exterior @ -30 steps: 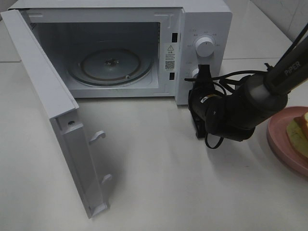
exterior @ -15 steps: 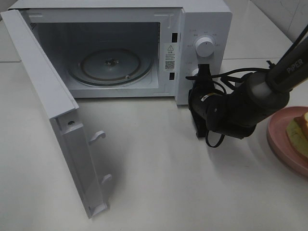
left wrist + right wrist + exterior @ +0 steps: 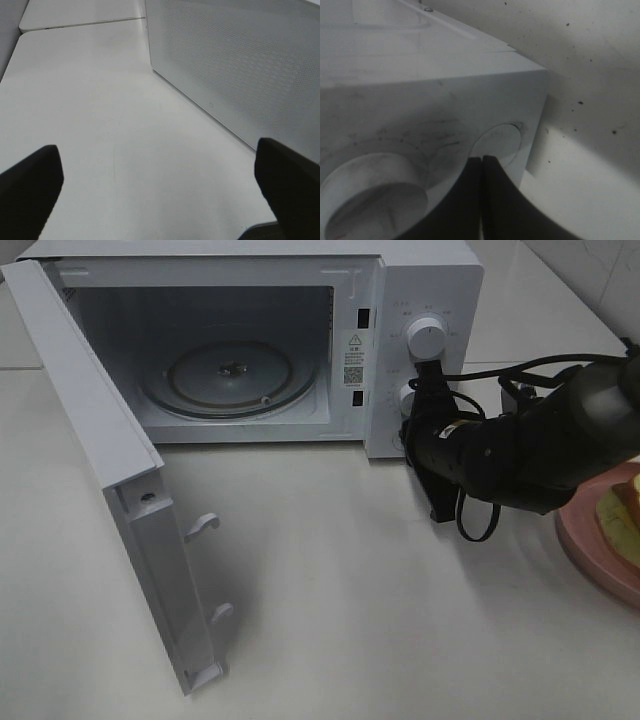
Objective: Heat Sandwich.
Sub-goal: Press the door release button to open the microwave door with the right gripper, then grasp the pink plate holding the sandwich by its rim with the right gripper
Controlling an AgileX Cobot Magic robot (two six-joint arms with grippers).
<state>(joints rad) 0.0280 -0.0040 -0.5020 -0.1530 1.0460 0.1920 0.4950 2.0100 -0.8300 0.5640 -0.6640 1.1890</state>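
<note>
Door (image 3: 90,430) of the white microwave oven (image 3: 425,280) open, round glass turntable (image 3: 228,375) bare; white-bread sandwich (image 3: 622,515) sits behind the clenched, empty right pincer (image 3: 430,380); left pincer (image 3: 157,175) released. Loading, heating remain.

At the right edge of your high view, the sandwich (image 3: 622,523) lies on a pink plate (image 3: 578,532), its pale yellow-green filling showing, partly cropped.

We see a big white tabletop (image 3: 330,620), smooth and a bit shiny. A thin dark line (image 3: 85,22) runs across it where two slabs meet. In the far right corner there are white tiles (image 3: 590,275). The light is soft and even.
</note>
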